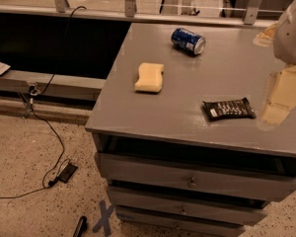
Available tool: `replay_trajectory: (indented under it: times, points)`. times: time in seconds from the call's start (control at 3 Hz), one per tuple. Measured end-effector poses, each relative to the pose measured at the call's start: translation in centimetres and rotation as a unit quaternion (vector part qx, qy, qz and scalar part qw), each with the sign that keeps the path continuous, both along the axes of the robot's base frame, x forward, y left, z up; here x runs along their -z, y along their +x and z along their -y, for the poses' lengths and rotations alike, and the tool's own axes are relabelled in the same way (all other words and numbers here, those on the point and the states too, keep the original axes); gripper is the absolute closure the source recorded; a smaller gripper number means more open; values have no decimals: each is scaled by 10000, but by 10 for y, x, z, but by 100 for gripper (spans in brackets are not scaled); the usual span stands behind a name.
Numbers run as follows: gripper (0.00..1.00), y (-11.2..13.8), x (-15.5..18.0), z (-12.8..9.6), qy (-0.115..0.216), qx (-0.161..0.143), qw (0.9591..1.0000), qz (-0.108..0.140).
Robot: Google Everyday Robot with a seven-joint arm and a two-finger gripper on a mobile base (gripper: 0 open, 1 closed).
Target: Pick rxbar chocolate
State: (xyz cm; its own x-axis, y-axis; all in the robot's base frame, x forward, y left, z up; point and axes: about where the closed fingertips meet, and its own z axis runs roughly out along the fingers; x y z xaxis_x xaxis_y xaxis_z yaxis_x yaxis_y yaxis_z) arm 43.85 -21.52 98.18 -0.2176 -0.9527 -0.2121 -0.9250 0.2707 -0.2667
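Only a small part of the robot shows, at the far right edge of the scene. A rounded white segment of the arm (293,31) enters from the upper right corner and is cut off by the frame. Just below it and nearer, the end effector (282,100) appears as a pale tan shape slanting down and leftward, narrowing toward its near-left tip.

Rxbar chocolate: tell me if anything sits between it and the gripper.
Nothing visible does. The rxbar chocolate lies flat on the cabinet top, with the gripper close beside it at the picture's right edge. The sponge and blue can lie farther away, on the other side.
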Motion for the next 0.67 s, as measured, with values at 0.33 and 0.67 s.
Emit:
replay_trajectory:
  times: [0.33,0.67]
  points:
    - [0,0,0,0,-1,0,10000,1]
    - [0,15,1,-3,-241,-157,9996,1]
